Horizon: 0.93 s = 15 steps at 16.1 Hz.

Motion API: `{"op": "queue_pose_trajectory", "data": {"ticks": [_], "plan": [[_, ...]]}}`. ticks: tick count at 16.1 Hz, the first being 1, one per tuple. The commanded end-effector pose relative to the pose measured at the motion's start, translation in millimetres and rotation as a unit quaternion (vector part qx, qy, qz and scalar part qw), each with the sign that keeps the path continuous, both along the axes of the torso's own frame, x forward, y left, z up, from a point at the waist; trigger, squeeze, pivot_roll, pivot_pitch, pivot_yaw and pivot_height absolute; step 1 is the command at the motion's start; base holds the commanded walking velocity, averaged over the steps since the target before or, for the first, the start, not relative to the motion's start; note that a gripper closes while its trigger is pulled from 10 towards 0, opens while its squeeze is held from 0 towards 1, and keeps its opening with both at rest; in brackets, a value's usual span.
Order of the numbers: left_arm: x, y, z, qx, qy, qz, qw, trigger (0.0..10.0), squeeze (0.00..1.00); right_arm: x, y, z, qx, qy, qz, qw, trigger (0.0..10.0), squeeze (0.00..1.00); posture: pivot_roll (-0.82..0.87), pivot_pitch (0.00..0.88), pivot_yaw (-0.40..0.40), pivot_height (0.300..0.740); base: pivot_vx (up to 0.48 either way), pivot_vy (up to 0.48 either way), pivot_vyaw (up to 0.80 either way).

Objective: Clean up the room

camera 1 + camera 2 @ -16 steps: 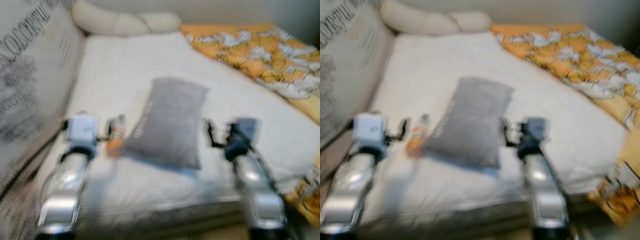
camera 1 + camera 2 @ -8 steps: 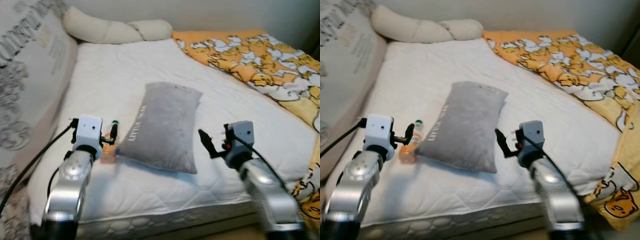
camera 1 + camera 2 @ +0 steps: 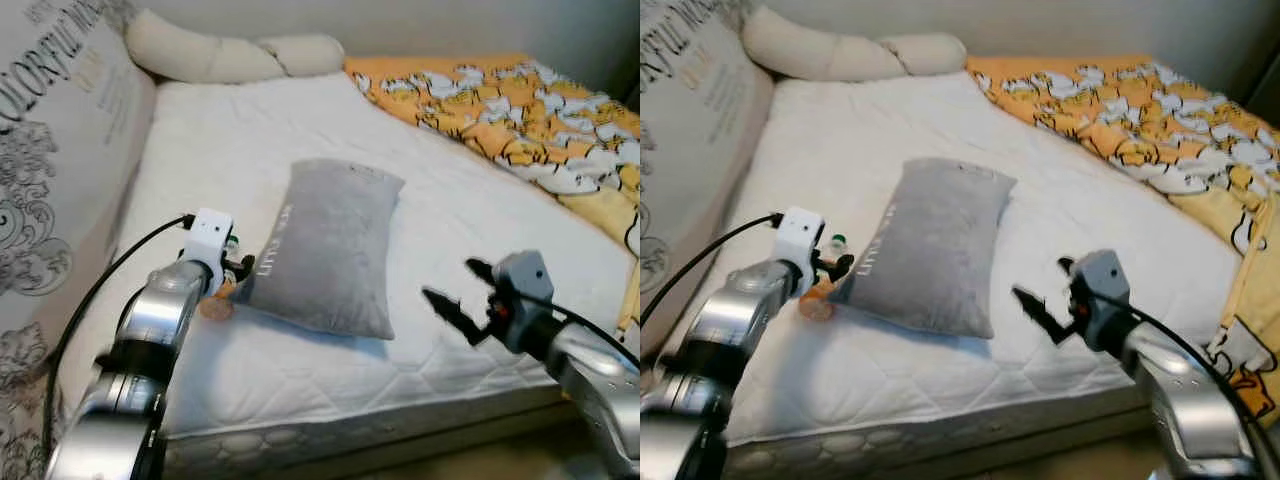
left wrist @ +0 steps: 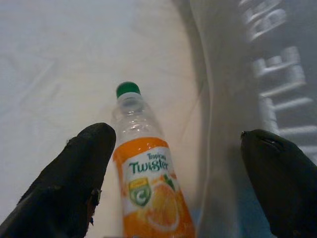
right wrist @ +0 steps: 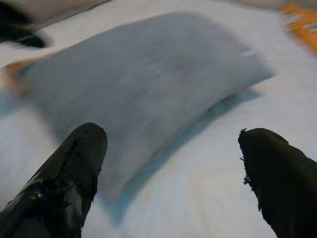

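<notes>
The right end effector (image 3: 1045,300) hovers over the near part of the white bed (image 3: 890,370), fingers apart, facing the grey pillow (image 3: 925,245). The left end effector (image 4: 173,163), fingers spread, straddles an orange juice bottle (image 4: 148,183) (green cap, lying flat) just beside the pillow's edge. Farther back lie an orange patterned blanket (image 3: 1140,105) and a cream bolster (image 3: 840,55).

A home bedroom; a bed with a white quilted mattress (image 3: 300,130) lies under both grippers; beyond them, a long cream bolster (image 3: 230,58) at its head; an orange cartoon-print duvet (image 3: 520,110) past the right gripper (image 3: 458,296).
</notes>
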State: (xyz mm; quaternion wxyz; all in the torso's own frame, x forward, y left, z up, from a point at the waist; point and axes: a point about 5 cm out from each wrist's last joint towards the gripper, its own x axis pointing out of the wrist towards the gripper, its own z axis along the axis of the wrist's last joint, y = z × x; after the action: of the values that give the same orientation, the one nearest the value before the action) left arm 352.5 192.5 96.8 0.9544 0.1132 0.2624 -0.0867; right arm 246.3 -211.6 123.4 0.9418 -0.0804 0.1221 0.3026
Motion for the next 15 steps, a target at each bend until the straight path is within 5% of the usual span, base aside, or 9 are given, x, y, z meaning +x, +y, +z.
{"op": "queue_pose_trajectory", "data": {"ticks": [1, 5, 8, 11, 15], "plan": [[4.7, 1.1, -0.4, 0.002, 0.002, 0.006, 1.000, 10.0, 0.00, -3.2, 4.4, 6.1, 0.007, 0.000, 0.034, 0.999, 10.0, 0.00, -0.06, 0.085, -0.008, 0.740, 0.000, 0.000, 0.00], [12.3, 3.0, -6.5, 0.009, 0.025, 0.017, 1.000, 10.0, 0.00, -14.9, 7.9, 10.9, -0.002, 0.026, 0.083, 0.996, 10.0, 0.00, -0.10, 0.148, 0.015, 0.740, 0.000, 0.000, 0.00], [11.5, 21.2, -10.2, 0.033, 0.020, 0.076, 0.996, 10.0, 0.00, -26.5, 11.2, 10.3, -0.005, 0.048, 0.105, 0.993, 10.0, 0.00, -0.12, 0.180, 0.040, 0.740, 0.000, 0.000, 0.00], [6.5, 30.9, -16.6, -0.003, 0.034, 0.121, 0.992, 10.0, 0.00, -33.0, 9.6, 6.8, -0.013, 0.067, 0.115, 0.991, 10.0, 0.00, -0.13, 0.185, 0.044, 0.740, 0.000, 0.000, 0.00], [-1.2, 25.3, -30.3, -0.005, 0.079, 0.093, 0.993, 10.0, 0.00, -37.5, 8.9, 3.5, -0.010, 0.086, 0.133, 0.987, 10.0, 0.00, -0.12, 0.186, 0.040, 0.740, 0.000, 0.000, 0.00]]}}
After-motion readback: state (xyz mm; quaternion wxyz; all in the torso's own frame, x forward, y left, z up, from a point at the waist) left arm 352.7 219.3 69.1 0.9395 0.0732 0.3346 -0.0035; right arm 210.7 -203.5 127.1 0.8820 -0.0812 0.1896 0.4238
